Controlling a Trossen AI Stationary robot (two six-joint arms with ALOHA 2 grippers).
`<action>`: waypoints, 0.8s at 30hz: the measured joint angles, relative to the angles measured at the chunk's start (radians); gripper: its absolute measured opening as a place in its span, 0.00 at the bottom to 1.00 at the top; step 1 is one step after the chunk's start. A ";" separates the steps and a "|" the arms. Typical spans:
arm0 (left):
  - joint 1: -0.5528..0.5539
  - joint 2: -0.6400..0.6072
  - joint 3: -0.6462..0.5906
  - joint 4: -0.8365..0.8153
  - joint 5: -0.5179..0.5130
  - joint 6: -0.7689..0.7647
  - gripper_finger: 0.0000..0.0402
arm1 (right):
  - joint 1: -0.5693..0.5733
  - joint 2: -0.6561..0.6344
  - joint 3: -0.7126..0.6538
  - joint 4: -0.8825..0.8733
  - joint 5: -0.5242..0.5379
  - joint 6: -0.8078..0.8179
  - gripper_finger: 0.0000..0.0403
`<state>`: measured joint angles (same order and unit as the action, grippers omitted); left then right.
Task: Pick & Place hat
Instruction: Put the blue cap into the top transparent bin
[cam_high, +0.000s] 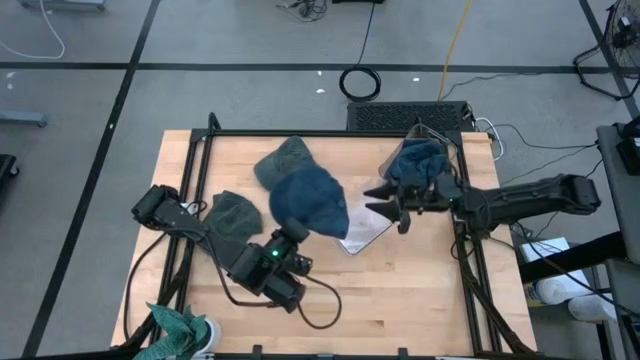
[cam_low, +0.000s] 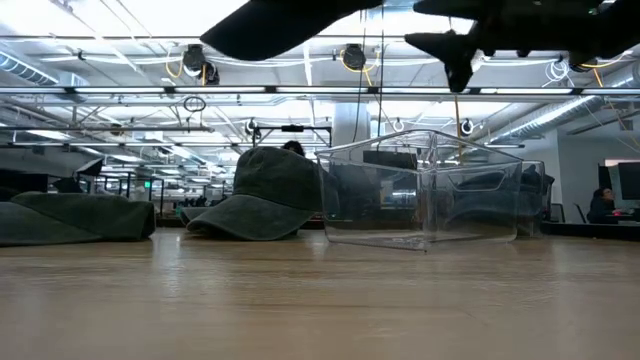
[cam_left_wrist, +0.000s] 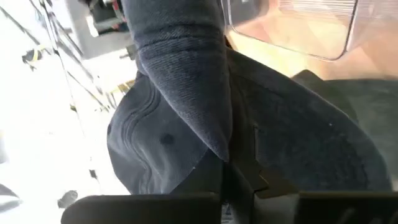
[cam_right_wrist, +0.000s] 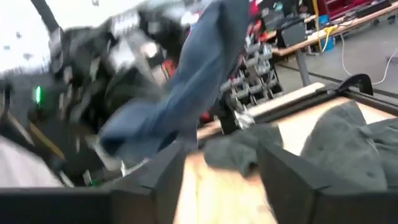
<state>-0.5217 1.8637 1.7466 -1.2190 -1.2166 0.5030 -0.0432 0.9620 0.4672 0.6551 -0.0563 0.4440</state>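
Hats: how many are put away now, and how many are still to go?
Done: one blue hat seems to lie in the clear bin by the right tool, which is open. In hand: the left tool is shut on a second blue hat and holds it above the table, near the bin. Left: two green hats lie on the wood.

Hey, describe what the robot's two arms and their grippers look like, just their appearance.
Both arms are dark, nearly black, built of jointed segments. The left arm has a small green light glowing near its wrist and a black cable looping off it across the table. The left gripper and right gripper each have two flat, angular black fingers. The right arm looks chunky and boxy.
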 joint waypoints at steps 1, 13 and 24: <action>0.000 0.000 0.000 0.028 -0.004 0.045 0.02 | -0.012 0.016 0.001 0.039 0.000 0.034 0.52; 0.017 0.000 0.000 0.123 0.003 0.202 0.01 | -0.067 0.161 0.107 0.118 -0.132 0.210 0.63; 0.040 0.000 0.000 0.122 0.019 0.202 0.01 | -0.027 0.280 0.199 0.093 -0.132 0.168 0.61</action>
<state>-0.4820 1.8637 1.7466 -1.0969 -1.1976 0.7054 -0.0700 1.2418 0.6666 0.7484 -0.1883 0.6122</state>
